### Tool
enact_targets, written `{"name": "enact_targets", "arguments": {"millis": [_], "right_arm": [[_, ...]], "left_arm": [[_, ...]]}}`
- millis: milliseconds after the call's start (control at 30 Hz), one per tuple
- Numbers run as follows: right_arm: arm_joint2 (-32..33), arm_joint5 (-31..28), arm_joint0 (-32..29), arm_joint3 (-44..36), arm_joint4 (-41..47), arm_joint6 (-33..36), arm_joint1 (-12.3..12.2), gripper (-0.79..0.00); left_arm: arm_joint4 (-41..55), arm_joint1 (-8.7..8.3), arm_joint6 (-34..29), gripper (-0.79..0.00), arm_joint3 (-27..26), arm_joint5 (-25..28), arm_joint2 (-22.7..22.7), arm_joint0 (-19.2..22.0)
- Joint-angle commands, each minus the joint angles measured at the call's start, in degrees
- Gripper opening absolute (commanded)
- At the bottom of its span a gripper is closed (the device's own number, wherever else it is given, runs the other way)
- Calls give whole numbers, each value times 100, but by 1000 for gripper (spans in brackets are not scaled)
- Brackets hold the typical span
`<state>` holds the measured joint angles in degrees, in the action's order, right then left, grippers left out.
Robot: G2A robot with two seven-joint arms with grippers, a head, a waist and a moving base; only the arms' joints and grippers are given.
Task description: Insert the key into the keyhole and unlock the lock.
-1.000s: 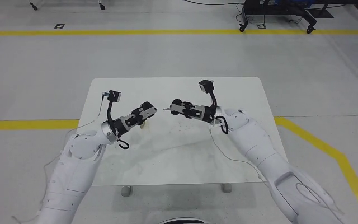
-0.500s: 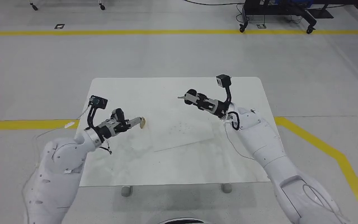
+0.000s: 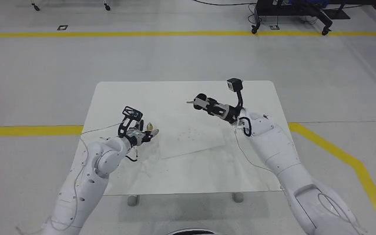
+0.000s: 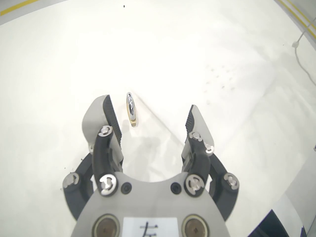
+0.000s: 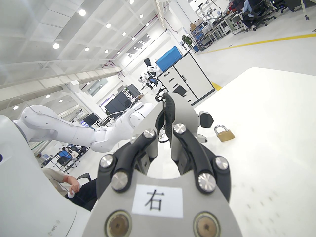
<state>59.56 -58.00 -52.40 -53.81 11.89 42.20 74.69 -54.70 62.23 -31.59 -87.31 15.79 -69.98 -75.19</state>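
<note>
Left hand point(image 4: 150, 104) wide beside padlock point(image 4: 131, 110), edge-on; broadside from right wrist.

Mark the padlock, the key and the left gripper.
padlock point(image 5: 225, 136): right wrist view, brass body.
key point(image 3: 190, 102): top view, exposed tip.
left gripper point(image 4: 149, 106): left wrist view, midway between its open jaws.

- Ceiling lights point(image 5: 82, 12) are shining high over a wide robot lab — yellow lines point(image 3: 176, 33) are running across its floor point(image 3: 176, 59).
- Another white robot point(image 5: 151, 71) is standing beside a pale cabinet point(image 5: 184, 78).
</note>
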Motion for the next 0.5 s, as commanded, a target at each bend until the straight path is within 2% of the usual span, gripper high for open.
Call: {"name": "enact_targets", "arguments": {"millis": [0, 133, 300, 433, 467], "right_arm": [[0, 0, 0, 0, 0, 0, 0, -785], [0, 0, 0, 0, 0, 0, 0, -785], [0, 0, 0, 0, 0, 0, 0, -785], [0, 0, 0, 0, 0, 0, 0, -785], [0, 0, 0, 0, 0, 0, 0, -785]], "left_arm": [[-118, 22, 50, -422, 148, -97, 90, 120], [-170, 63, 64, -465, 336, -177, 229, 273], [-277, 96, 134, -459, 495, -288, 327, 360], [-347, 117, 111, -563, 583, -398, 373, 420], [-378, 121, 96, -650, 600, -429, 387, 432]]}}
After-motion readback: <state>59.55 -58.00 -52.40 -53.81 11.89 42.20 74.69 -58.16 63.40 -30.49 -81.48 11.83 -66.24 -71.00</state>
